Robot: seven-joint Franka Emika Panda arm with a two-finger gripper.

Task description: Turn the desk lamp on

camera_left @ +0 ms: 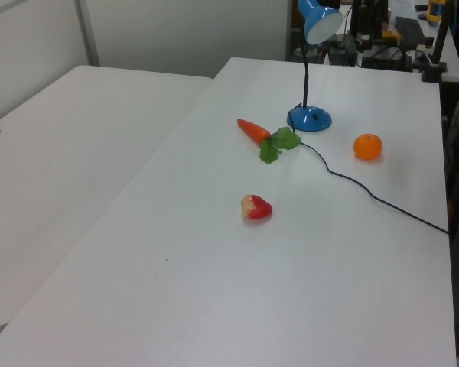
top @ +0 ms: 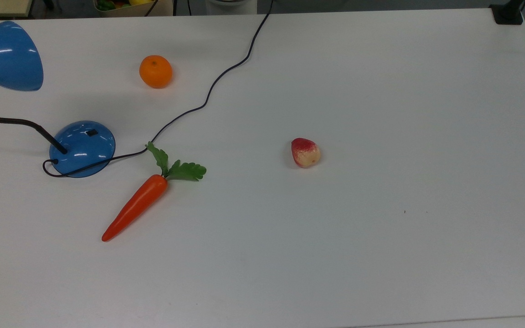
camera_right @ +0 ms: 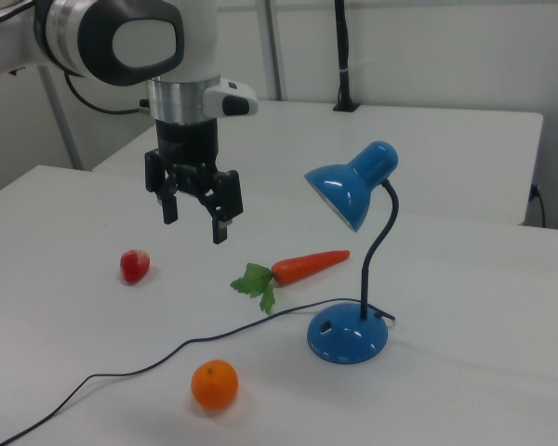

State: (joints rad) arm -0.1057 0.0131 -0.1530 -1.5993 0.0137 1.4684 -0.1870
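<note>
Standing at the top view's left edge, the desk lamp (top: 81, 146) rests on the white tabletop (top: 381, 91), carrot (top: 137, 205) just beside its base. Left view: lamp (camera_left: 310, 118) upper centre, orange (camera_left: 367, 146) nearby. Right view: end effector (camera_right: 194, 216) hangs open, empty, upper left of the lamp (camera_right: 348, 336).

A long orange plastic carrot (top: 136, 207) with green leaves lies flat on the white worktop (top: 381, 91). A round orange fruit (top: 155, 71) sits well apart from it, toward the top view's upper left. A small red-and-cream strawberry-shaped toy (top: 305, 152) lies alone near the worktop's middle.
</note>
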